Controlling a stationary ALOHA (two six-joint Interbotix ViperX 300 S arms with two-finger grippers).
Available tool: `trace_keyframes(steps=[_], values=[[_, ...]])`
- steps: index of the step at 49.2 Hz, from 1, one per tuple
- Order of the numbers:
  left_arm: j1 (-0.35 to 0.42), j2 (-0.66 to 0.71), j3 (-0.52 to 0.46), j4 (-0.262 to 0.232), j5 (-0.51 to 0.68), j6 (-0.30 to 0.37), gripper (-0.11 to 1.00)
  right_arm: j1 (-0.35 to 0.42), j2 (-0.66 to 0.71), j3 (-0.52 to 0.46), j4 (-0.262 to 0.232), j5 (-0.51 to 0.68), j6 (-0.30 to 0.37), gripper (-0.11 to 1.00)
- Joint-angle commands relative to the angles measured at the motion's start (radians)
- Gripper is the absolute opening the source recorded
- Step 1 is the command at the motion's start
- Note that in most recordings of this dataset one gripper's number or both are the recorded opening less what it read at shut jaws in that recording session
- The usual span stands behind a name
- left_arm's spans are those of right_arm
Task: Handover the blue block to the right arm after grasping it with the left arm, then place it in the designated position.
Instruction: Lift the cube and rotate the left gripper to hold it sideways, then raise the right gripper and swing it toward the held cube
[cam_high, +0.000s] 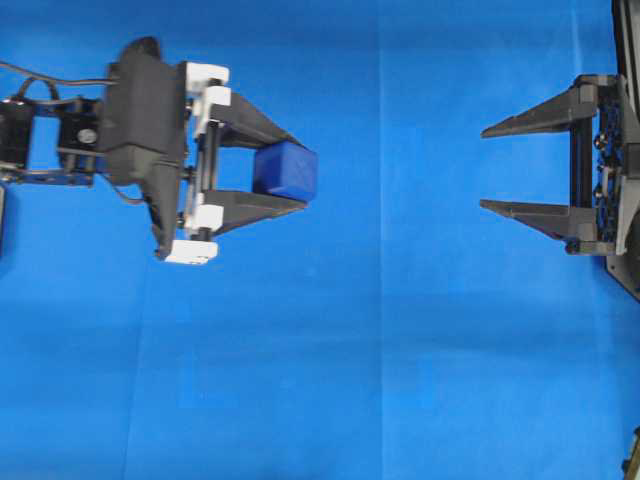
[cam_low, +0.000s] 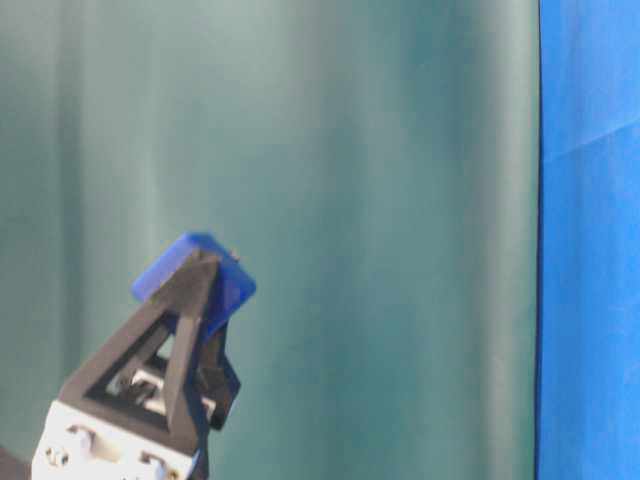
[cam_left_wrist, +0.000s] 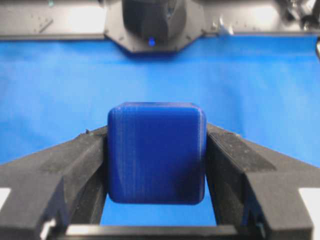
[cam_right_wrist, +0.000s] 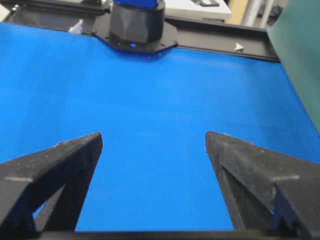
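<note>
Grasp done: blue block clamped in left gripper, lifted off cloth; right gripper wide and empty, well apart; handover, placement pending.

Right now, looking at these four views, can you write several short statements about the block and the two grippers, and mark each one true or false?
1. The blue block is clamped between the fingers of the left gripper. True.
2. The right gripper is shut. False: its jaws stand wide apart with nothing between them.
3. The two grippers touch each other. False: in the overhead view a stretch of bare blue cloth lies between them.
4. In the left wrist view the block fills the gap between the two fingers. True.
5. The block lies on the cloth. False: the table-level view shows it held up off the surface.
</note>
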Motion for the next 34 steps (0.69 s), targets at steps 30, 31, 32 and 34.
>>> trace_keyframes(steps=[30, 31, 32, 34], values=[[-0.002, -0.035, 0.063, -0.002, -0.176, 0.002, 0.48, 0.0, 0.005, -0.026, -0.002, -0.012, 0.0, 0.97], [-0.002, -0.035, 0.063, -0.002, -0.176, 0.002, 0.48, 0.0, 0.005, -0.026, -0.002, -0.012, 0.0, 0.97], [-0.002, -0.035, 0.061, -0.002, -0.176, 0.002, 0.48, 0.0, 0.005, -0.026, -0.002, -0.012, 0.0, 0.97], [-0.003, -0.035, 0.063, -0.002, -0.176, 0.002, 0.48, 0.0, 0.003, -0.026, -0.002, -0.012, 0.0, 0.97]])
